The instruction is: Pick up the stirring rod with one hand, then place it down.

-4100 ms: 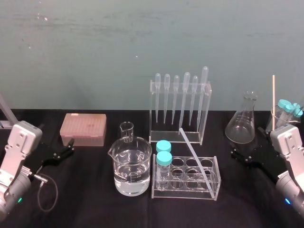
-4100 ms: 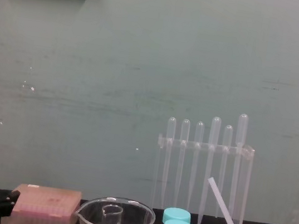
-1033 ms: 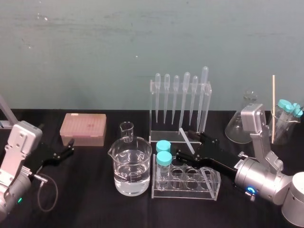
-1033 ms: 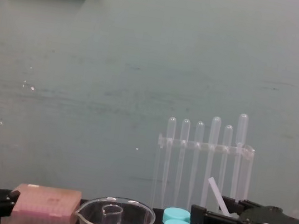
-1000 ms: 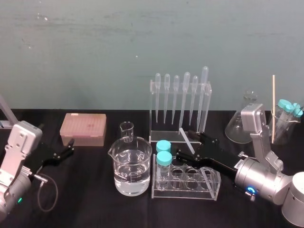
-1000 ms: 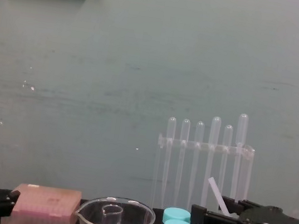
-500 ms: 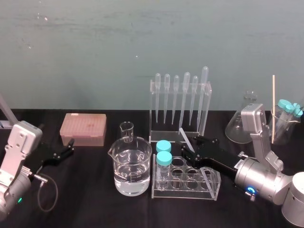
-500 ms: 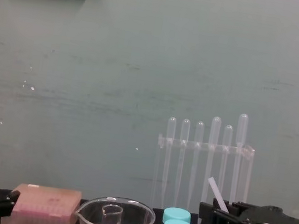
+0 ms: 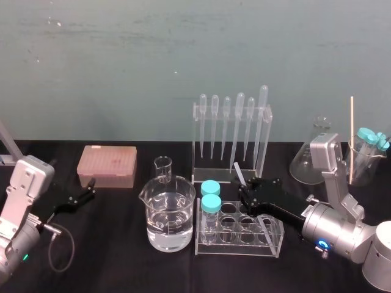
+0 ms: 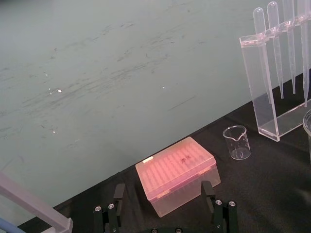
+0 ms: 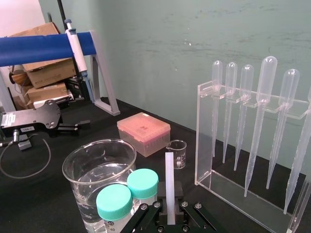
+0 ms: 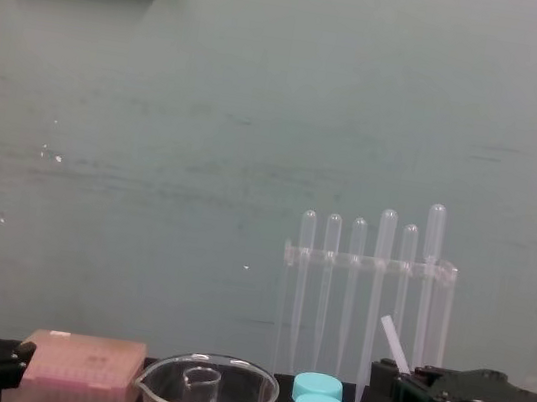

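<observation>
One stirring rod (image 11: 169, 187), translucent whitish, straight. It is clamped between the two black fingers of the right claw (image 9: 245, 193), above the clear test-tube rack (image 9: 238, 245). A short length juts out beyond the fingers, slanting up and back toward the pipette rack (image 9: 197, 146). The remainder is only partly hidden under the claw.

Change noted: four seconds ago the rod lay slanted across the test-tube rack, untouched, with the right arm drawn back at the right edge of the bench (image 9: 122, 256). One second ago the claw straddled the rod with its jaws apart. The jaws now press on the rod from both sides. In the chest view the rod's tip has barely shifted.

Status, judged: the grasp is made and the lift has hardly begun. Raising the rod clear comes next, then setting it down.

Adjacent items:
- Two teal-capped tubes (image 9: 211, 195) stand in the rack's left end, just beside the claw. Any lift must clear them.
- One large beaker (image 9: 170, 213) of clear liquid stands left of the rack.
- One small beaker (image 9: 162, 168) stands behind the large one.
- One pink tip box (image 9: 107, 166) sits farther left.
- One conical flask (image 9: 314, 155) stands at the far right.

One left claw (image 9: 90, 188) is parked low at the left side of the bench, fingers apart, gripping nothing.
</observation>
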